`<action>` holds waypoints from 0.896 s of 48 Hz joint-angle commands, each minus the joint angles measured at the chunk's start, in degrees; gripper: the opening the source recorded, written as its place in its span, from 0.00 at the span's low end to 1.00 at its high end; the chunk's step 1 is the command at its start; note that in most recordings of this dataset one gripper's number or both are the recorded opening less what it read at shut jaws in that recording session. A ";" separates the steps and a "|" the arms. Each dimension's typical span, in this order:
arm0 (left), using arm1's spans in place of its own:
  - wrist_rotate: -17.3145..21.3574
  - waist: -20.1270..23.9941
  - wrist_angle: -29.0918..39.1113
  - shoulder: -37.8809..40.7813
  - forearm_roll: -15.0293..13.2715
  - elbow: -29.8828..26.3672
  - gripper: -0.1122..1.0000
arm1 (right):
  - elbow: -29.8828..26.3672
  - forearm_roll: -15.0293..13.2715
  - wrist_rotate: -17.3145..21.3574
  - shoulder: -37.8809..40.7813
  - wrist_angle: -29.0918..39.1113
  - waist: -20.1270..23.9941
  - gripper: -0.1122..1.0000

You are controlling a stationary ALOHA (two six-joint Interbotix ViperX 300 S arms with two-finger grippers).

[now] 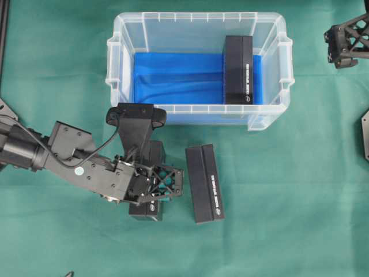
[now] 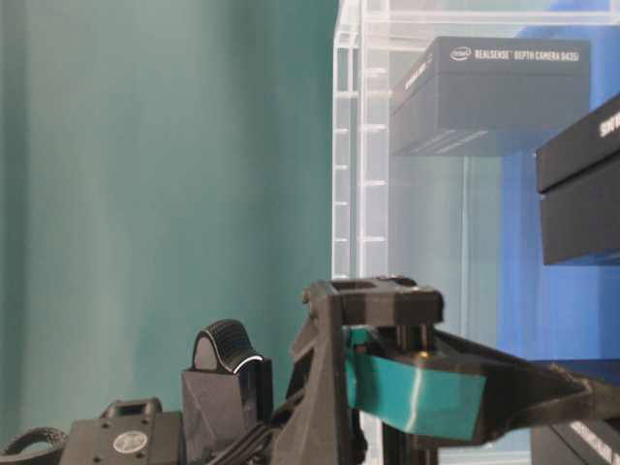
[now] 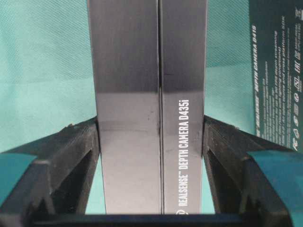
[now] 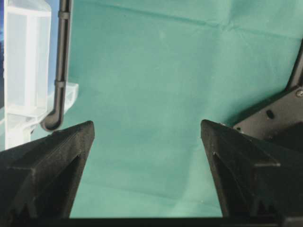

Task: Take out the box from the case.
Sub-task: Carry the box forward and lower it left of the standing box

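Held box (image 1: 149,190) mostly under left end effector (image 1: 163,186)

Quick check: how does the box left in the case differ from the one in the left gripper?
The box in the case rests on the blue cloth against the bin's right end, untouched; the gripped box lies outside on the green table cover. The left gripper is closed on the gripped box's long sides; no gripper is near the other. Both are black RealSense camera boxes of matching shape.
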 commanded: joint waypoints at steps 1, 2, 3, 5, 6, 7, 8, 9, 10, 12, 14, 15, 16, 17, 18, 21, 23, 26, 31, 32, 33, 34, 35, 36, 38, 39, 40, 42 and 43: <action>0.18 -0.09 -0.26 -1.14 -0.53 -0.70 0.65 | -0.53 0.09 -0.09 -0.44 0.00 0.18 0.91; 0.18 -0.18 -0.26 -1.14 -0.62 -0.70 0.65 | -0.53 0.09 -0.09 -0.44 0.00 0.18 0.91; 0.26 -0.09 -0.26 -1.14 -0.79 -0.70 0.65 | -0.53 0.09 -0.09 -0.53 0.00 0.18 0.91; 0.35 -0.18 -0.26 -1.14 -0.79 -0.70 0.65 | -0.53 0.00 -0.18 -0.53 0.00 0.18 0.91; 0.35 -0.09 -0.35 -1.14 -0.88 -0.70 0.65 | -0.53 0.00 -0.18 -0.53 0.00 0.18 0.91; 0.35 -0.18 -0.44 -1.14 -0.88 -0.70 0.65 | -0.53 0.09 -0.18 -0.53 0.00 0.26 0.91; 0.35 -0.09 -0.53 -1.14 -0.88 -0.70 0.65 | -0.53 0.00 -0.18 -0.53 0.00 0.18 0.91; 0.35 -0.18 -0.62 -1.14 -0.88 -0.70 0.65 | -0.53 0.09 -0.18 -0.53 -0.09 0.18 0.91; 0.35 -0.09 -0.79 -1.14 -0.88 -0.70 0.65 | -0.53 0.09 -0.18 -0.53 0.00 0.26 0.91; 0.35 -0.18 -0.97 -1.14 -0.88 -0.70 0.65 | -0.44 0.00 -0.18 -0.44 0.00 0.26 0.91; 0.35 -0.09 -1.14 -1.14 -0.88 -0.70 0.65 | -0.53 0.00 -0.18 -0.53 0.00 0.35 0.91; 0.35 -0.09 -1.14 -1.14 -0.88 -0.70 0.65 | -0.53 0.00 -0.18 -0.53 -0.09 0.44 0.91; 0.35 -0.09 -1.23 -1.14 -0.88 -0.70 0.65 | -0.53 0.09 -0.18 -0.44 0.00 0.44 0.91; 0.35 -0.09 -1.32 -1.23 -0.88 -0.70 0.65 | -0.53 0.00 -0.18 -0.53 0.00 0.44 0.91; 0.35 -0.09 -1.49 -1.23 -0.88 -0.70 0.65 | -0.53 0.00 -0.18 -0.53 0.00 0.44 0.91; 0.44 -0.09 -1.93 -1.23 -0.97 -0.70 0.65 | -0.53 0.00 -0.18 -0.53 0.00 0.53 0.91; 0.44 -0.18 -2.29 -1.32 -0.97 -0.70 0.65 | -0.53 0.00 -0.18 -0.53 0.00 0.62 0.91; 0.53 -0.18 -2.37 -1.49 -0.97 -0.70 0.65 | -0.53 0.00 -0.09 -0.53 0.00 0.70 0.91; 0.79 -0.53 -2.29 -1.67 -1.41 -0.62 0.87 | -0.53 0.09 -0.09 -0.53 0.00 0.79 0.91; 0.97 -0.62 -2.29 -1.67 -1.49 -0.62 0.91 | -0.53 0.09 -0.09 -0.53 0.00 0.79 0.91; 1.05 -0.62 -2.29 -1.67 -1.67 -0.62 0.94 | -0.53 0.00 0.00 -0.44 0.00 0.79 0.91; 1.23 -0.62 -2.29 -1.85 -1.93 -0.53 0.96 | -0.53 0.00 0.00 -0.53 -0.09 0.79 0.91; 1.32 -0.62 -2.20 -1.93 -2.20 -0.53 0.99 | -0.53 0.00 0.00 -0.44 -0.09 0.88 0.91; 1.32 -0.62 -2.20 -1.93 -2.37 -0.53 0.99 | -0.62 0.09 0.00 -0.53 -0.09 0.79 0.91; 1.32 -0.62 -2.11 -2.02 -2.64 -0.44 0.99 | -0.53 0.00 0.09 -0.53 -0.09 0.88 0.91; 1.32 -0.62 -2.02 -2.11 -2.64 -0.44 0.99 | -0.53 0.00 0.09 -0.53 0.00 0.88 0.91; 1.32 -0.62 -2.11 -2.11 -2.64 -0.44 0.98 | -0.53 0.09 0.09 -0.53 -0.09 0.88 0.91; 1.32 -0.62 -2.02 -2.20 -2.72 -0.44 0.98 | -0.53 0.00 0.09 -0.53 -0.09 0.88 0.91; 1.32 -0.62 -2.02 -2.20 -2.72 -0.44 0.98 | -0.53 0.00 0.09 -0.53 0.00 0.79 0.91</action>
